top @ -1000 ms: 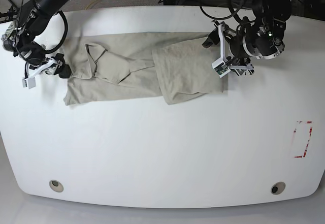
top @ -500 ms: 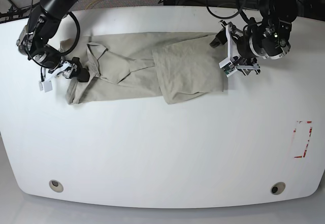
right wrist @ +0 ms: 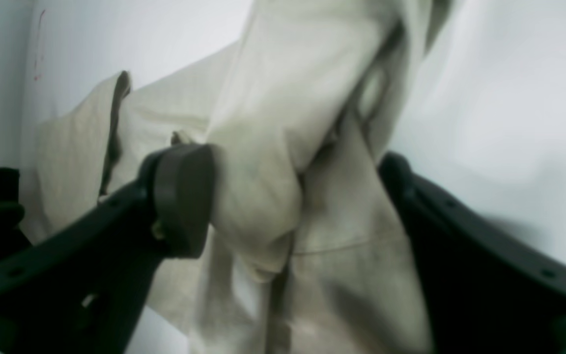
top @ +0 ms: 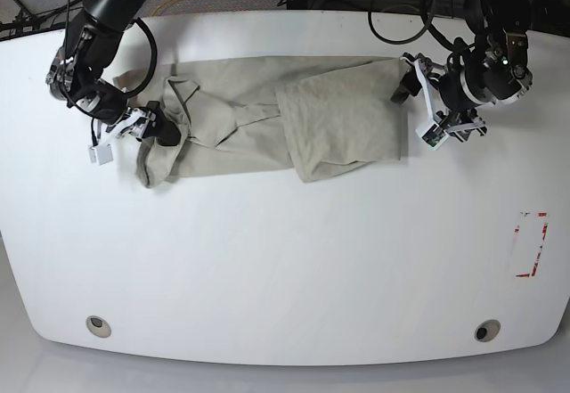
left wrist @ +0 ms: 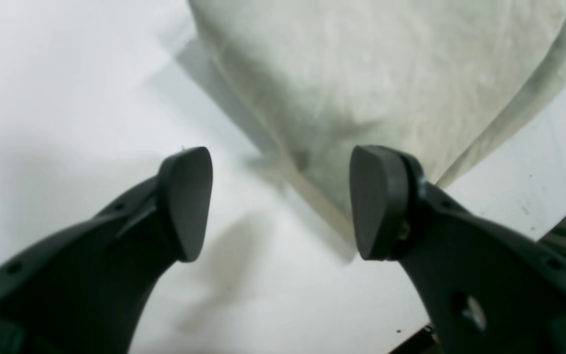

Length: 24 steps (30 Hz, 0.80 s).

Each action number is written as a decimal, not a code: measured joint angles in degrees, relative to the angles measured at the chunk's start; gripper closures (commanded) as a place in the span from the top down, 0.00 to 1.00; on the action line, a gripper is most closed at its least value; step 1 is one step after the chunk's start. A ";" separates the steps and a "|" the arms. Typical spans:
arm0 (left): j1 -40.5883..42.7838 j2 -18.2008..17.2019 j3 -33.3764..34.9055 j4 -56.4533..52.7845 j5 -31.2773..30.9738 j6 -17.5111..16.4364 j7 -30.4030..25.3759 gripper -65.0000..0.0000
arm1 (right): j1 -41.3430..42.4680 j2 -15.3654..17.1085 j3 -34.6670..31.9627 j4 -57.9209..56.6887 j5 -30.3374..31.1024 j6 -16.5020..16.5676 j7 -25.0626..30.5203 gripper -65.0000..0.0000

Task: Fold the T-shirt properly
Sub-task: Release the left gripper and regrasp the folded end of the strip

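Observation:
The khaki-beige T-shirt [top: 249, 126] lies stretched along the far half of the white table [top: 285, 259], with a flap folded over on its right part. At the shirt's left end, my right gripper [top: 157, 134] has pushed into the cloth. In the right wrist view the right gripper [right wrist: 290, 196] stands open with bunched T-shirt [right wrist: 273, 147] fabric between its wide jaws. My left gripper [top: 417, 108] hovers just off the shirt's right edge. In the left wrist view the left gripper [left wrist: 280, 204] is open, with the T-shirt [left wrist: 386, 73] edge just ahead of its fingers and nothing held.
A red-marked rectangle [top: 532, 243] sits on the table at the right. Two round holes [top: 99, 325] [top: 486, 330] are near the front edge. Cables [top: 392, 1] hang behind the far edge.
My right gripper moved right into the shirt's left end, bunching it and shifting the shirt slightly right. My left gripper drew back to the right, off the shirt's right edge.

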 measured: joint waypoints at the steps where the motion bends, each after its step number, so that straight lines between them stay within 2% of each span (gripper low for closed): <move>1: 0.00 0.04 0.61 -0.02 0.15 0.00 0.09 0.61 | -0.09 -0.11 0.00 0.00 -0.13 -0.02 0.11 0.47; 2: 0.02 0.59 1.11 -0.07 0.37 0.02 0.24 0.61 | -0.15 -0.15 0.00 -0.02 -1.07 -0.02 0.63 0.41; 3: 0.00 1.29 1.31 -0.22 0.48 0.02 0.24 0.61 | -0.17 -0.20 0.04 -0.02 -1.40 -0.02 0.66 0.29; 6: 0.00 4.24 2.05 -2.01 1.46 -0.02 -0.11 0.61 | -0.07 -0.20 0.42 0.00 -4.90 -0.02 0.48 0.03; 7: -0.02 5.14 2.12 -3.19 2.45 -0.04 -0.59 0.61 | 0.00 -0.17 0.48 0.00 -5.27 -0.26 0.63 0.00; 13: -2.10 6.84 1.84 -8.63 8.20 -0.02 -0.24 0.61 | -0.55 -0.52 0.48 2.34 -5.92 -0.24 -0.59 0.00; 18: -2.67 6.91 1.75 -12.07 9.27 -0.02 -3.58 0.61 | -2.43 -0.55 0.44 10.08 -5.81 -0.24 -3.54 0.00; 24: -2.69 5.31 2.32 -15.04 8.90 -0.09 -9.73 0.61 | -4.33 -3.10 -0.20 16.55 0.00 -0.20 -5.88 0.00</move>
